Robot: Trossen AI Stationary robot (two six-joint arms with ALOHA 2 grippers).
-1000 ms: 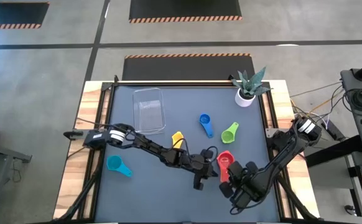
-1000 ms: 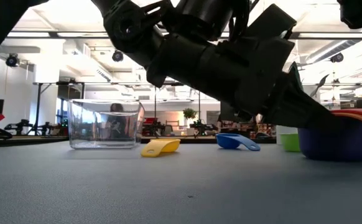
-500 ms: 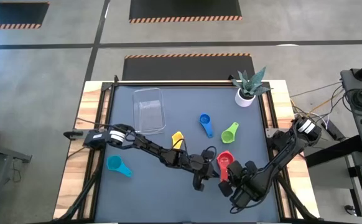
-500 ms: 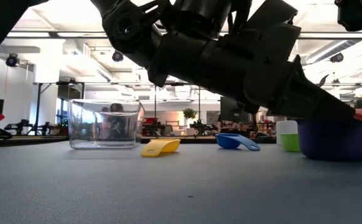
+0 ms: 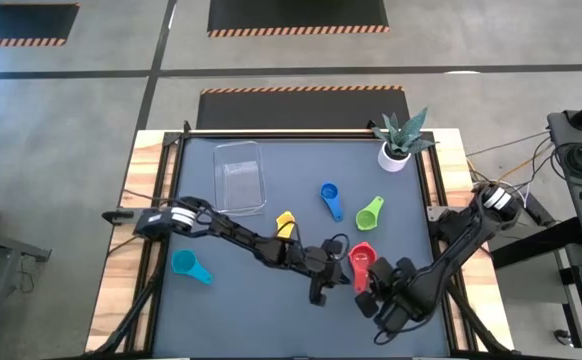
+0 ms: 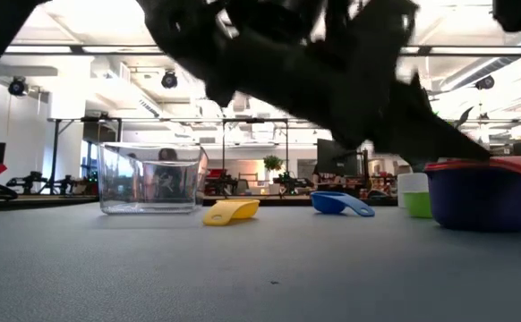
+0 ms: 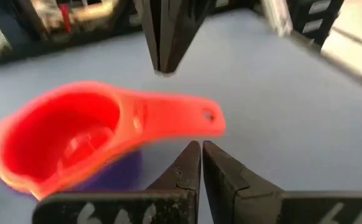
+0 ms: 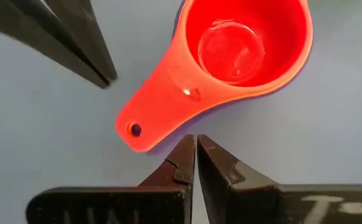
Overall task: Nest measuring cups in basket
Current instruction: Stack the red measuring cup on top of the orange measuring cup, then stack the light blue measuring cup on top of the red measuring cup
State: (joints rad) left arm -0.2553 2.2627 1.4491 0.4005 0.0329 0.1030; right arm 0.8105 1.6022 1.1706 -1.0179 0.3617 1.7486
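Wrist views show the red cup (image 8: 243,46) nested in a purple cup (image 6: 482,199), unseen from above. Left end effector (image 7: 201,163) and right end effector (image 8: 194,157) sit beside its handle, fingers pressed together, gripping nothing. The basket (image 5: 240,178) stands well apart holding no cups.

6 measuring cups (image 5: 331,201) show, with 1 basket (image 5: 240,178) and 1 plant pot (image 5: 393,157).

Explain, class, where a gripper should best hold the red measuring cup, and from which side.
Probably the flat handle of the red cup, taken from its holed free end. It juts clear of the purple cup beneath, giving two thin flat faces, while the round bowl sits nested.
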